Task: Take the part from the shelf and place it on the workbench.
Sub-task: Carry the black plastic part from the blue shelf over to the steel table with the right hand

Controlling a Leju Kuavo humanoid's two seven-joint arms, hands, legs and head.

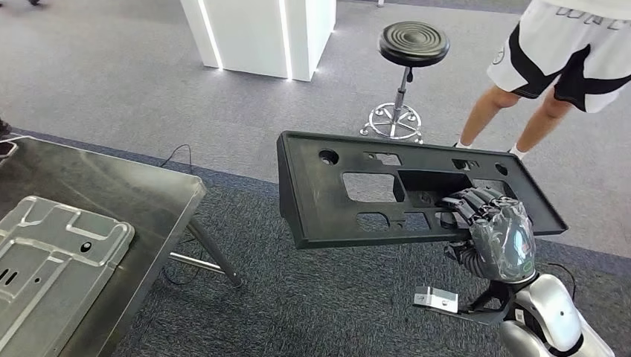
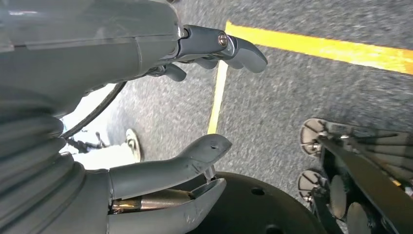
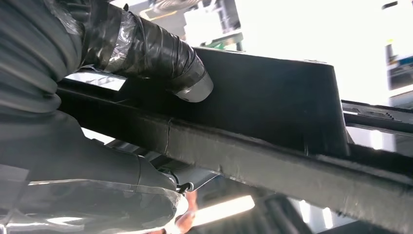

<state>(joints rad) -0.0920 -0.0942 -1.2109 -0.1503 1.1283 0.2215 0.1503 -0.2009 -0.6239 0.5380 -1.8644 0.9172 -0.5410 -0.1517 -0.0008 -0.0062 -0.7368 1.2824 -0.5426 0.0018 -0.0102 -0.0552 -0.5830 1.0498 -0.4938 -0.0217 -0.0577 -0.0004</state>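
The right robot hand (image 1: 491, 223) is gripping the black plastic panel (image 1: 357, 190) by its near edge, long axis extending leftward toward the counter (image 1: 149, 186).

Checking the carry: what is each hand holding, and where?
Right hand grips the black plastic panel at its near long edge. Left hand holds nothing.

At the lower left of the head view stands a dark workbench (image 1: 111, 186) on grey carpet floor (image 1: 134, 89). A grey metal plate (image 1: 52, 260) lies flat on it, near its front edge.
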